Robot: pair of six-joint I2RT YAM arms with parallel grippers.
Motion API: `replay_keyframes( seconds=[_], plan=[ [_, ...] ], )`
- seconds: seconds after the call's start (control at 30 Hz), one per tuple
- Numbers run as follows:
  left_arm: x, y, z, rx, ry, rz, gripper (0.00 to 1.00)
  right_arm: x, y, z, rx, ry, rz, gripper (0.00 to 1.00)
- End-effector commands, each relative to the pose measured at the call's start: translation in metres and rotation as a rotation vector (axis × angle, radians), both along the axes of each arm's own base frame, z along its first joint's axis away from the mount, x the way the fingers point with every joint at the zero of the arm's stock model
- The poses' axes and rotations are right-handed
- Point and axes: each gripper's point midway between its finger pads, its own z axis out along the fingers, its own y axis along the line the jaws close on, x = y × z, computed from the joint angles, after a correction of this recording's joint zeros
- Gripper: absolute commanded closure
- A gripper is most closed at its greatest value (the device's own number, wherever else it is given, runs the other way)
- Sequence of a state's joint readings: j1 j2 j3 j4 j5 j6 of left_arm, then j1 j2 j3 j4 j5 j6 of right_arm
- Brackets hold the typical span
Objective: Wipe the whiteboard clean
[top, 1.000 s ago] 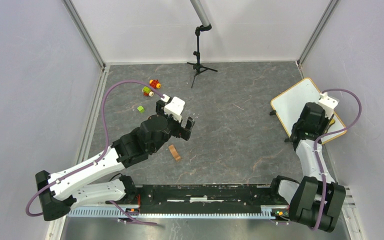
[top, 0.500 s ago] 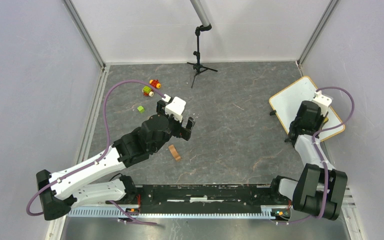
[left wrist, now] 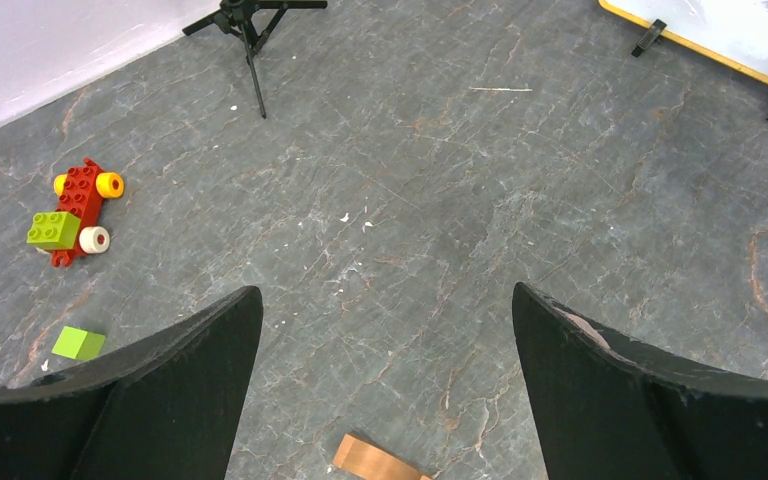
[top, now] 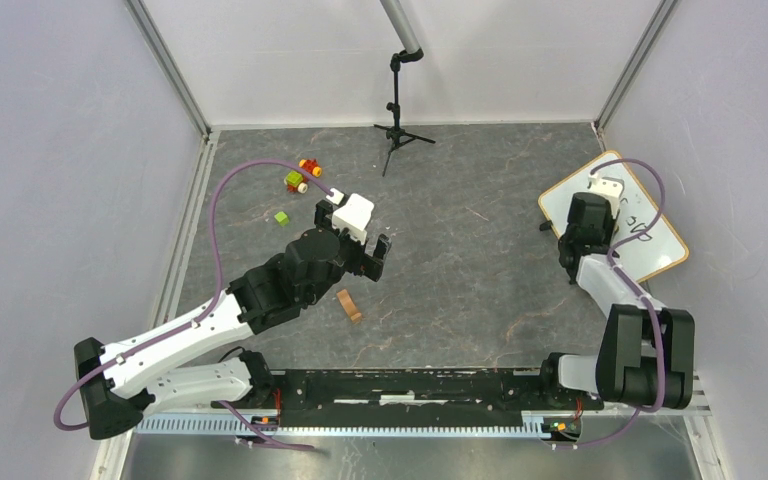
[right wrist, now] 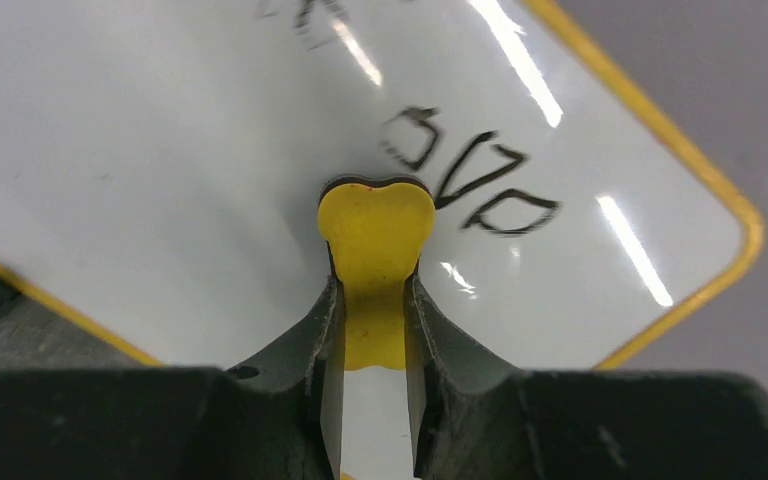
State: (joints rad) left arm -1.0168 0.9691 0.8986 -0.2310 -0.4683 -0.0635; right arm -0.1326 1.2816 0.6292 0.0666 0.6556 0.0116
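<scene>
Dark grey marbled floor (top: pixel 460 270) spreads out in front of the black tripod (top: pixel 397 130), streaked with rusty veins. Behind the tripod there's a plain pale back wall (top: pixel 290 60), with lilac-grey side walls (top: pixel 60 150) to its left and right. Metal corner posts (top: pixel 168 65) rise on either side of it, and a grey tube (top: pixel 400 25) slants just above it. Light is soft and even.

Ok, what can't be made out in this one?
Right wrist view: the writing is blurred, its upper marks cut off by the top edge; whether the yellow eraser in the right claw touches the whiteboard cannot be told.
Top view: the right arm hides the eraser; the writing is too small to read.
Left wrist view: the wooden block is cut off by the bottom edge.
</scene>
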Motion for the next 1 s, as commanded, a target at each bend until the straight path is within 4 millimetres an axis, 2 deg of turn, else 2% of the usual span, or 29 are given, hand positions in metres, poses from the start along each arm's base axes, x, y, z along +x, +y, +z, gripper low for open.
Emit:
replay_keyframes(
  seconds=[0.0, 0.13, 0.23, 0.37, 0.47, 0.67, 0.8, 0.87, 0.97],
  plan=[
    [0.000, -0.005, 0.023, -0.079, -0.017, 0.002, 0.00, -0.009, -0.036, 0.054, -0.025, -0.126, -0.129, 0.79],
    [0.000, -0.004, 0.024, -0.078, -0.019, 0.006, 0.00, -0.026, -0.059, 0.056, -0.040, -0.123, -0.236, 0.79],
    [0.000, -0.004, 0.023, -0.076, -0.019, 0.006, 0.00, -0.026, -0.061, 0.049, -0.043, -0.084, -0.243, 0.79],
    [0.001, -0.004, 0.022, -0.069, -0.020, 0.006, 0.00, -0.019, -0.058, 0.030, 0.003, -0.025, -0.224, 0.79],
    [0.002, -0.004, 0.020, -0.064, -0.021, 0.013, 0.00, -0.010, -0.049, 0.016, 0.061, -0.018, -0.178, 0.79],
    [0.001, -0.008, 0.022, -0.073, -0.015, -0.002, 0.00, 0.010, -0.005, -0.006, 0.077, 0.049, -0.029, 0.79],
    [0.001, -0.007, 0.021, -0.070, -0.015, 0.000, 0.00, 0.023, 0.017, -0.019, 0.100, 0.105, 0.041, 0.80],
    [0.001, -0.005, 0.021, -0.065, -0.018, 0.007, 0.00, 0.028, 0.020, -0.016, 0.104, 0.114, 0.055, 0.80],
    [0.002, -0.003, 0.022, -0.065, -0.023, 0.015, 0.00, 0.031, 0.014, 0.008, 0.067, 0.081, 0.039, 0.79]
  ],
)
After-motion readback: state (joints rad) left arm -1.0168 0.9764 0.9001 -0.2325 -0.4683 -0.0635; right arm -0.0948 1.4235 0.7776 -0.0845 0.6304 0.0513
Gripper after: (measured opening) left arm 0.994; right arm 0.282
